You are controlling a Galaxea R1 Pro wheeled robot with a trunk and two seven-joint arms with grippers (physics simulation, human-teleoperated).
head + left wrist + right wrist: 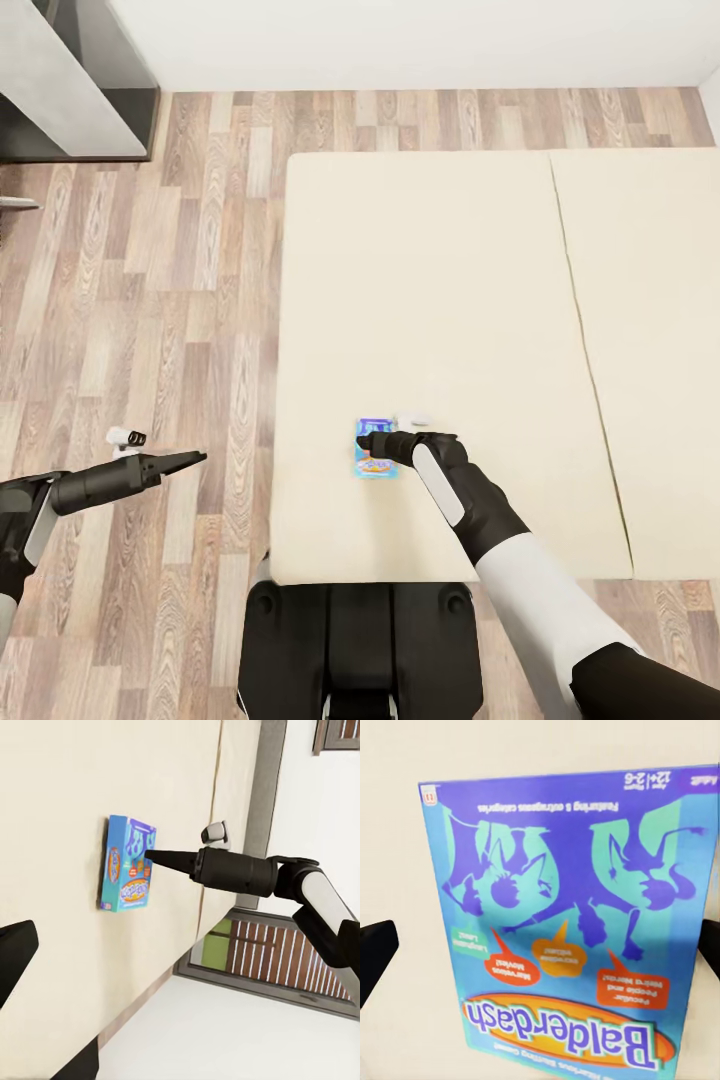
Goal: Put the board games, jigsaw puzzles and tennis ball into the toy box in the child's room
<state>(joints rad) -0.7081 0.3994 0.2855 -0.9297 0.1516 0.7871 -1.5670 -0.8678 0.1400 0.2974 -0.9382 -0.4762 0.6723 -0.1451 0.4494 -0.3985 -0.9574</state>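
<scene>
Head camera first: the blue board game (375, 462) lies flat on the bed (430, 300), near its front edge, and the right gripper (368, 441) hangs directly above the box. The left gripper (195, 459) waits over the floor, well apart, its jaws open. From the left wrist, the right gripper (150, 856) has its tip at the box (126, 864); whether its jaws are apart cannot be told there. From the right wrist, the box (566, 922) sits straight ahead between two dark fingertips (373, 956), so the jaws stand apart, seemingly across its short side.
</scene>
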